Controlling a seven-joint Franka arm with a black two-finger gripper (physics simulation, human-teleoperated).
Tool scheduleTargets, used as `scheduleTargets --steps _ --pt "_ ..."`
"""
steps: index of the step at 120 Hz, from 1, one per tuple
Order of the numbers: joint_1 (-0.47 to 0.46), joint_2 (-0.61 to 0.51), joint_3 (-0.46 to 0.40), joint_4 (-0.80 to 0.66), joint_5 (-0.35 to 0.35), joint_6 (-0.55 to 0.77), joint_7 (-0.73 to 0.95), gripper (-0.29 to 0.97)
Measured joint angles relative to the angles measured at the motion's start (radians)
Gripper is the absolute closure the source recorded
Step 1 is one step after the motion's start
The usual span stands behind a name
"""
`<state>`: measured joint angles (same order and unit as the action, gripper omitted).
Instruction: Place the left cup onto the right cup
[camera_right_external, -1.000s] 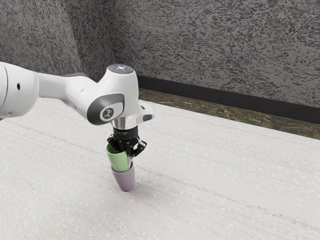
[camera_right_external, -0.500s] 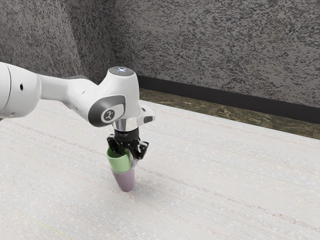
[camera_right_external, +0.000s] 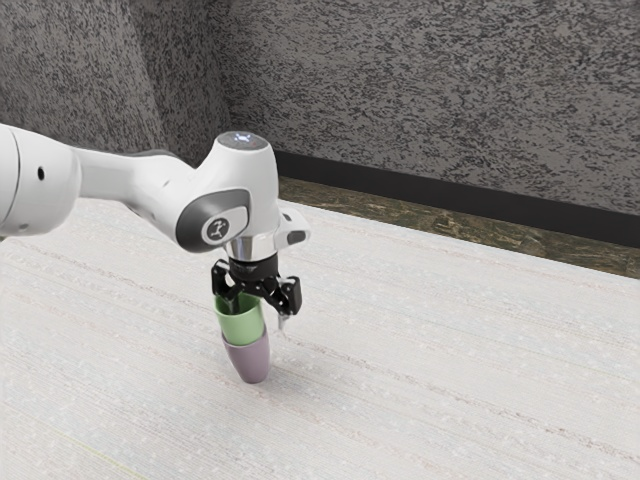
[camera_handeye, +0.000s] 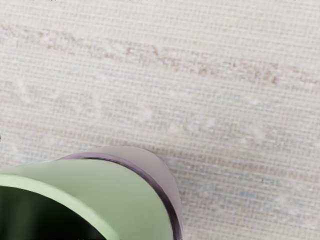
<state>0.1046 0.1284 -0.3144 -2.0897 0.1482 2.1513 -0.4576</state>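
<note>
A green cup (camera_right_external: 240, 322) stands nested in a purple cup (camera_right_external: 250, 362) on the table, in the middle of the exterior view. My black gripper (camera_right_external: 253, 302) hangs just over the green cup's rim, open; one finger stands inside the cup's mouth and the other (camera_right_external: 287, 300) apart from it toward the exterior view's right. In the wrist view the green cup (camera_handeye: 100, 200) lies right under my hand, with the purple cup's rim (camera_handeye: 159, 175) showing around it.
The pale woven tabletop (camera_right_external: 450, 360) stretches wide around the cups. A rough grey wall (camera_right_external: 450, 90) with a dark baseboard runs along the back, beyond a brown strip of floor.
My fingers have spread apart and let go of the green cup's rim. The green cup has settled a little lower into the purple cup.
</note>
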Motion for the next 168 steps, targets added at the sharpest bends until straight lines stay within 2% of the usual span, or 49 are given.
scheduleTargets --steps 40,92,120,151,168 --pt "0.000 -0.031 0.000 0.001 0.001 -0.010 0.003 0.01" --pt "-0.001 -0.126 0.002 0.026 -0.001 -0.080 0.010 0.00" --pt "-0.020 -0.149 0.022 0.106 -0.012 -0.162 0.017 0.00" --pt "-0.058 -0.150 0.087 0.229 -0.026 -0.268 0.055 0.00" --pt "-0.040 -0.160 0.113 0.318 -0.031 -0.352 0.092 0.00"
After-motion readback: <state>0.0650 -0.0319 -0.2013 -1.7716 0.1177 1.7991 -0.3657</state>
